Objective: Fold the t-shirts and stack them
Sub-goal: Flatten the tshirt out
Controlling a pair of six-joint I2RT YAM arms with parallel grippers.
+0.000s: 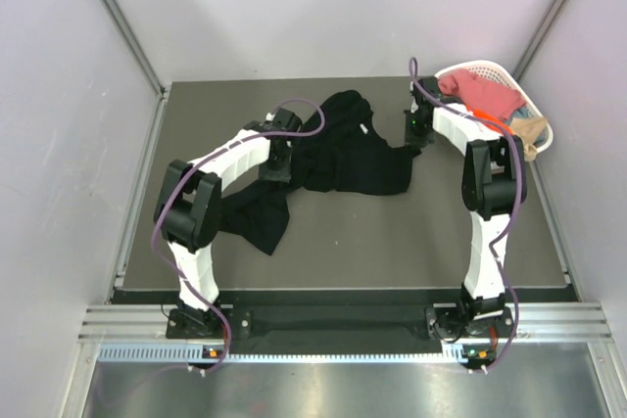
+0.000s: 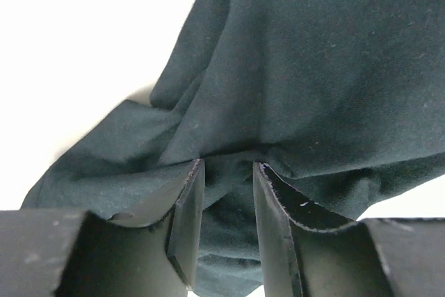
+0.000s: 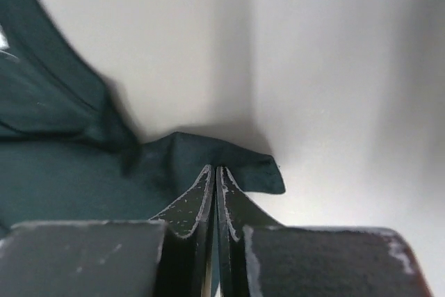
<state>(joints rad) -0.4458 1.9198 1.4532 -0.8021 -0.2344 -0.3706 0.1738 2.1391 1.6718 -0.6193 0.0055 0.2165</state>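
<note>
A large black t-shirt [image 1: 353, 159] lies crumpled across the middle of the dark table [image 1: 392, 242]. My left gripper [image 1: 277, 171] is down on the shirt's left part. In the left wrist view its jaws [image 2: 228, 165] stand partly apart, with a fold of the black t-shirt [image 2: 313, 67] bunched between them. My right gripper [image 1: 418, 136] is at the shirt's right edge. In the right wrist view that gripper [image 3: 213, 168] is shut on a corner of the black t-shirt [image 3: 55, 165]. More t-shirts, pink [image 1: 480, 93], orange [image 1: 497, 118] and beige [image 1: 530, 136], sit in a basket.
A white slatted basket [image 1: 490, 68] stands at the table's back right corner, just behind the right arm. Pale walls enclose the table on the left, back and right. A metal rail runs along the near edge by the arm bases.
</note>
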